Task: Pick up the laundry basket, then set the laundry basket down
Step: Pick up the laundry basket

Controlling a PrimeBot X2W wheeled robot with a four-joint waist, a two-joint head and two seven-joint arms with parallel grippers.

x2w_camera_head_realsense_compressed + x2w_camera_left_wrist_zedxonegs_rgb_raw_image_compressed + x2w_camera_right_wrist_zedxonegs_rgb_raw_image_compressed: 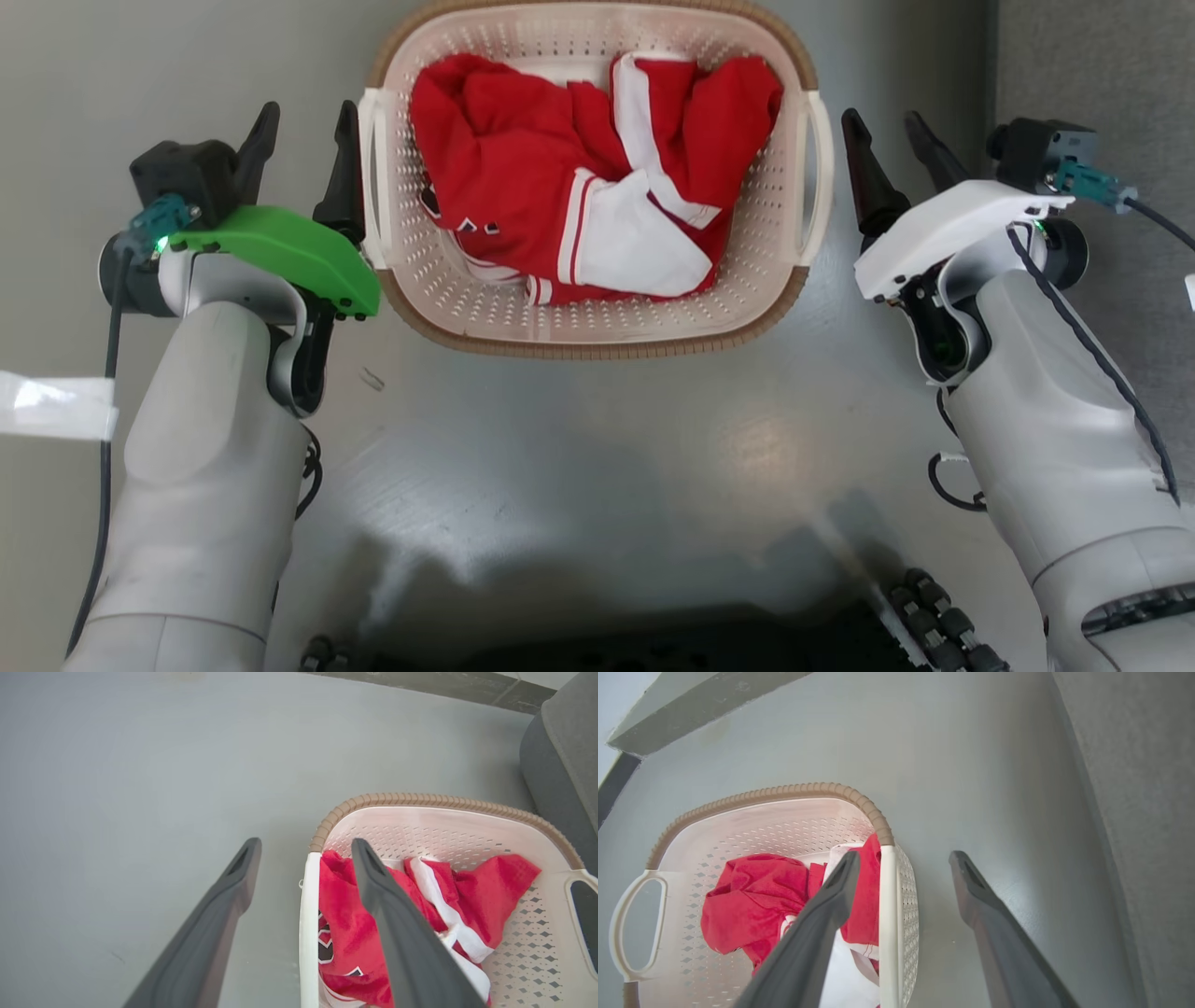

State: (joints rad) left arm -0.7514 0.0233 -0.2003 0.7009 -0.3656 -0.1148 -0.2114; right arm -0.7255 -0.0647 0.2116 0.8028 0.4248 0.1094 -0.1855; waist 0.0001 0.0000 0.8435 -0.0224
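The left gripper (pixel 301 149) stands at 9 o'clock of the laundry basket (pixel 597 347), jaws open and empty, its inner finger just beside the left handle (pixel 376 177). The basket holds a red garment (pixel 504 168) and sits on the floor (pixel 597 485) at 12 o'clock in the head view. The right gripper (pixel 898 159), jaws likewise open, flanks the right handle (pixel 822 177) at 3 o'clock. A good lift likely needs both closing on the handles together, kept level. Each wrist view puts the white rim (pixel 308 933) between its fingers, whereas the head view shows them outside it.
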